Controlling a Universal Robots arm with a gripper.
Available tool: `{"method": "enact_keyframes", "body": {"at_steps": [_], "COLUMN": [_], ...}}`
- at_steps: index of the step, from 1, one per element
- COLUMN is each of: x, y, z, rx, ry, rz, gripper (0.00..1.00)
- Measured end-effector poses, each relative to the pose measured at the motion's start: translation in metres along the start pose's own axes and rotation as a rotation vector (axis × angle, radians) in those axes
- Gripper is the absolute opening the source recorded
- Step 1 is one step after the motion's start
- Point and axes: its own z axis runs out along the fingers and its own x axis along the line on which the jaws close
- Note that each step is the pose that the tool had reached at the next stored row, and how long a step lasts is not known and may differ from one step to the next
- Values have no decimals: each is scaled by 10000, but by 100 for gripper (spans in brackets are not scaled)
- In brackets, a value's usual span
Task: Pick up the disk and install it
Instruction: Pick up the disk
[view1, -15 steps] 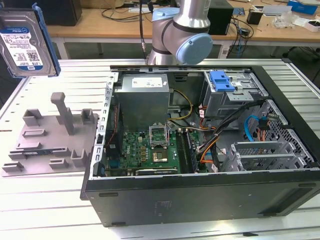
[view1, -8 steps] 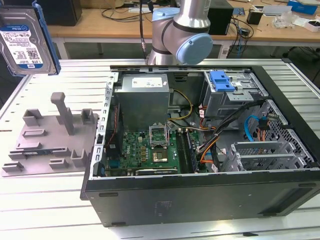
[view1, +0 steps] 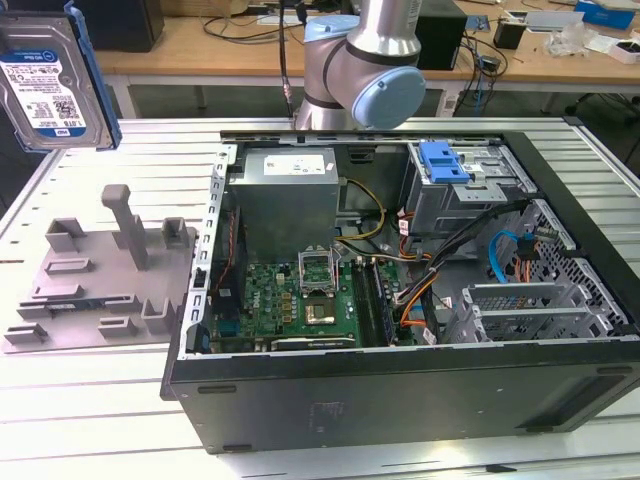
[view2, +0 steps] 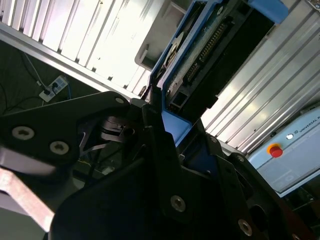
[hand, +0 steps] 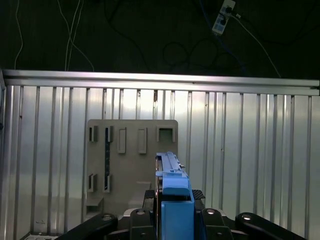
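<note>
The disk (view1: 50, 85), a silver hard drive with a white-and-blue label and a blue carrier frame, hangs upright in the air at the exterior view's far left, above the grey fixture plate (view1: 100, 285). In the first wrist view the disk (hand: 172, 182) stands edge-on, and my gripper (hand: 172, 207) is shut on its blue frame with a black finger on each side. The second wrist view shows the disk's connector end (view2: 202, 55) sticking out past my gripper (view2: 167, 117). The fixture plate (hand: 132, 160) lies on the ribbed table below it.
An open computer case (view1: 400, 400) lies on the ribbed metal table, with a motherboard, cables and a grey drive cage with a blue latch (view1: 445, 165) at its far right. The arm's base (view1: 360, 60) stands behind the case. Desks with clutter are beyond.
</note>
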Motion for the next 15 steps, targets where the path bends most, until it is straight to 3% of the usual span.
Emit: {"method": "enact_keyframes", "body": {"at_steps": [6, 15], "x": [20, 156], "y": [0, -65], "z": [-6, -12], "rx": [0, -1], "ry": [0, 0], "rz": [0, 0], "gripper": [37, 37]}}
